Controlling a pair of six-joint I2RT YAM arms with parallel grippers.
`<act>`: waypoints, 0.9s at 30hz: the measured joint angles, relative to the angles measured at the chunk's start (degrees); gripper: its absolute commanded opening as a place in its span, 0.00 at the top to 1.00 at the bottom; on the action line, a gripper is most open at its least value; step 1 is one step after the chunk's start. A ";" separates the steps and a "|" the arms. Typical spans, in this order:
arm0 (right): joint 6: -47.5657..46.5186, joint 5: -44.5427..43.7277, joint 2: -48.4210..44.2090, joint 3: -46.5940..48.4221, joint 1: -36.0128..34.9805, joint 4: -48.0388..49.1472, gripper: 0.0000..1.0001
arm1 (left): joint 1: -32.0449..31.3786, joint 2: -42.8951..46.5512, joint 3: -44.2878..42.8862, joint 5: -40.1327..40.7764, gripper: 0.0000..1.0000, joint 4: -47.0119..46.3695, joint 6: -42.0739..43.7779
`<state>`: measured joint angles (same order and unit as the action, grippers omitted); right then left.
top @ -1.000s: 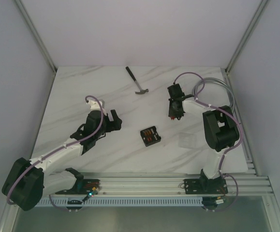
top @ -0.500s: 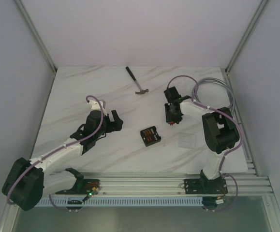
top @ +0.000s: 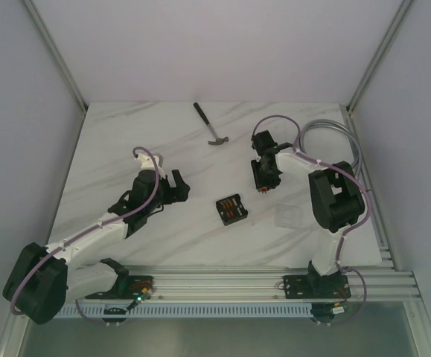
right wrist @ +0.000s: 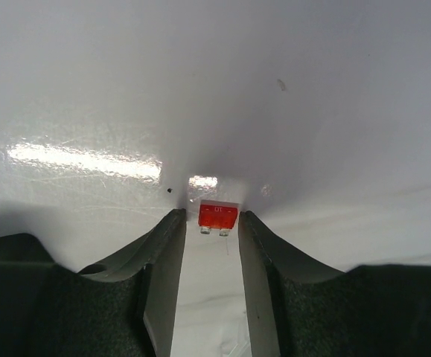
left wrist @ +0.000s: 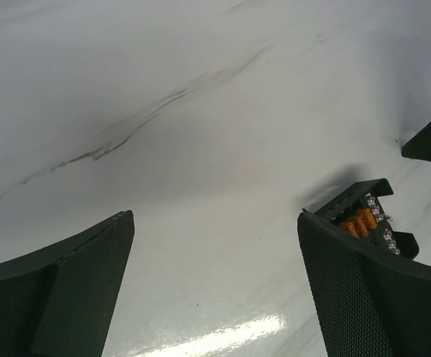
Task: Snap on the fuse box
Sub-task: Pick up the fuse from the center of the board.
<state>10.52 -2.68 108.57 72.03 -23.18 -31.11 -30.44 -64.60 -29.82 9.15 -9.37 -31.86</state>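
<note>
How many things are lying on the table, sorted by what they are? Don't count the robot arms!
hammer: 1
fuse box: 1
clear cover: 1
loose red fuse: 1
coiled grey hose: 1
Total: 5 (the little fuses inside the box are not counted)

Soft, even light from above fills the overhead view. The pale worktop (top: 126,149) is bright and carries only faint, diffuse shadows. In both wrist views white glare streaks lie on its glossy surface, and the close fingers of the left pincer (left wrist: 215,223) and right pincer (right wrist: 211,216) look dark and soft-edged.
</note>
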 measured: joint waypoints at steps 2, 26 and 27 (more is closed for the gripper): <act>-0.33 0.11 0.35 0.46 0.17 -0.46 0.62 | 0.02 0.00 0.00 -0.17 0.00 0.00 0.00; 5.38 -0.50 -4.39 -4.28 -1.22 3.76 0.81 | -4.44 -1.60 0.00 -4.68 0.08 -4.96 -2.29; 6.25 -0.28 -6.01 -5.33 -1.53 4.35 0.81 | -5.27 -1.62 0.00 -4.68 0.08 -5.84 -2.73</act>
<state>16.78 -2.96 102.56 66.70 -24.71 -26.76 -35.70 -66.22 -29.82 4.47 -15.20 -34.59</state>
